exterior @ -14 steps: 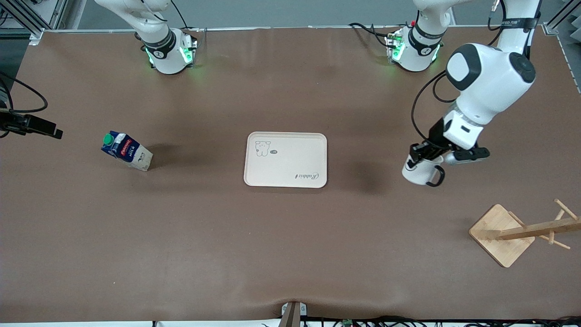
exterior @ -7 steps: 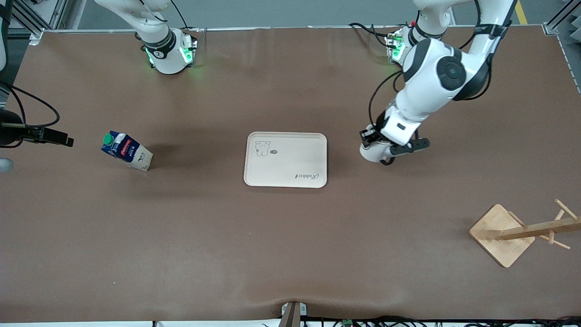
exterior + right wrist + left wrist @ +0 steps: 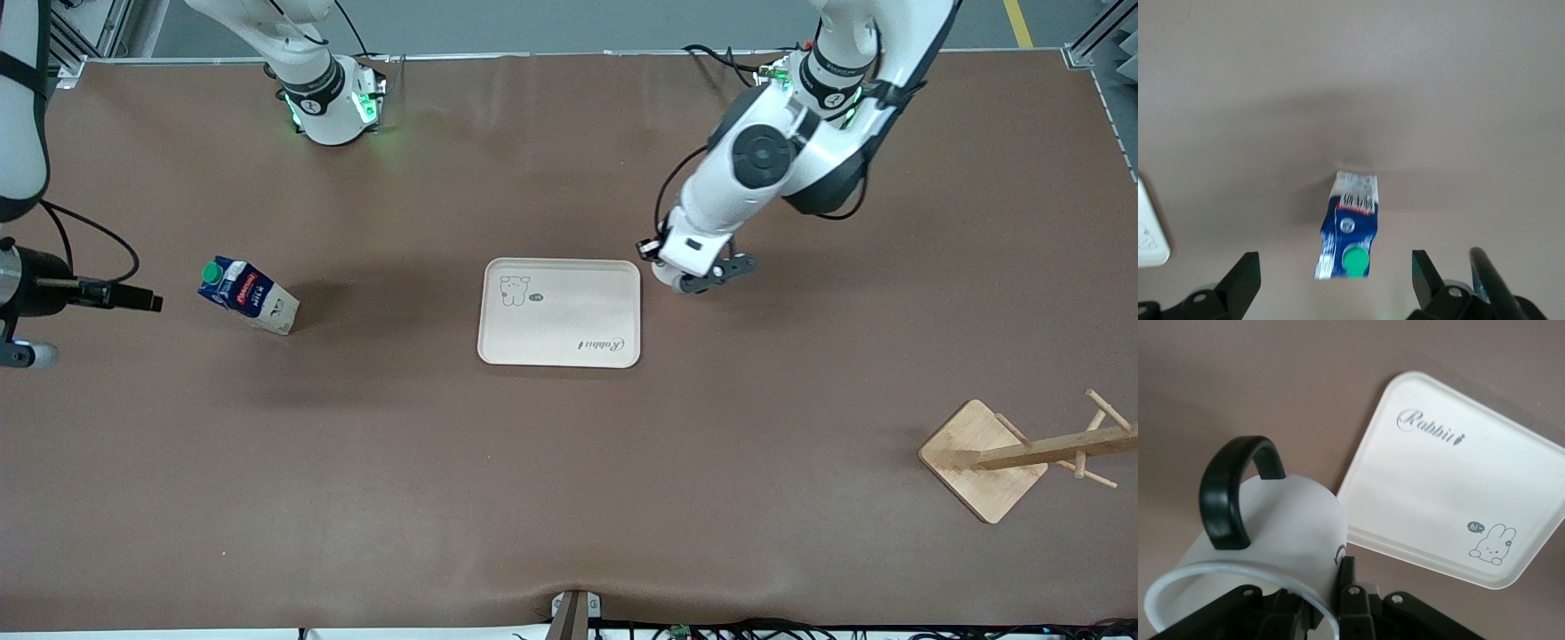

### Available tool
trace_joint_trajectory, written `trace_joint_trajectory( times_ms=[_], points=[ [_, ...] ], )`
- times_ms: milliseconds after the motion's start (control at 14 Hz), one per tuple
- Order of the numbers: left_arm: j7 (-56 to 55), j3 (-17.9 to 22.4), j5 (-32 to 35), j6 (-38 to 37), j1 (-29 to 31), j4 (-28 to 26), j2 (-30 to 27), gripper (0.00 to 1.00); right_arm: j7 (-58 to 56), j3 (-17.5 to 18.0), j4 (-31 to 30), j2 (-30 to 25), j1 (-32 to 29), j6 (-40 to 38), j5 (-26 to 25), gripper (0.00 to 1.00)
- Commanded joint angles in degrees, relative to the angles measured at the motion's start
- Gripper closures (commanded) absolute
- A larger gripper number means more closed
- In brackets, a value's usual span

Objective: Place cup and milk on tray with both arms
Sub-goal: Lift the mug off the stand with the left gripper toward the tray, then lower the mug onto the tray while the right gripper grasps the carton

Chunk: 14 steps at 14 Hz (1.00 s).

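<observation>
My left gripper (image 3: 680, 277) holds the cup (image 3: 1251, 547) by its rim, fingers pinched on the wall, up in the air just beside the tray's (image 3: 560, 356) edge toward my left arm's end. The milk (image 3: 247, 296) stands on the table toward my right arm's end, well apart from the tray. My right gripper (image 3: 1331, 283) hangs above it, fingers spread wide.

Even overhead light, soft shadows, blurred milk (image 3: 1347, 225)
</observation>
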Motion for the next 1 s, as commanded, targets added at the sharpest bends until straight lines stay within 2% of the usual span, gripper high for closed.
trace_joint_trajectory(
  times_ms=[0,143,286,500,571,786,929],
  points=[
    [-9.81,-0.08,5.49,-1.75,-4.31,5.74,6.35,1.0,0.06,0.38,0.49,1.7,-0.61,1.49,-1.52,0.0],
    [-11.94,0.36,6.12,-1.75,-7.3,8.82,9.6,1.0,1.46,0.38,-2.22,2.23,-0.61,1.22,-1.0,0.0],
    [-13.87,1.15,8.83,-1.75,-9.59,11.45,13.2,1.0,4.28,0.38,-7.74,1.19,-1.05,2.88,-0.56,0.0],
    [-19.93,3.17,13.58,-1.84,-14.07,19.53,20.49,1.0,4.46,0.47,-22.75,-7.32,-0.52,16.47,-0.56,0.0],
    [-20.21,5.09,13.94,-2.18,-15.56,21.73,22.08,1.0,4.63,0.47,-27.5,-9.96,-0.52,20.08,-0.56,0.0],
    [-20.21,9.93,13.68,-2.63,-20.4,25.7,24.99,1.0,6.3,0.55,-31.68,-12.27,-0.17,20.47,-0.56,0.0],
    [-20.3,11.52,12.98,-3.15,-20.94,25.71,25.35,1.0,9.01,0.55,-33.17,-13.93,-0.08,19.77,-0.56,0.0]
  ],
)
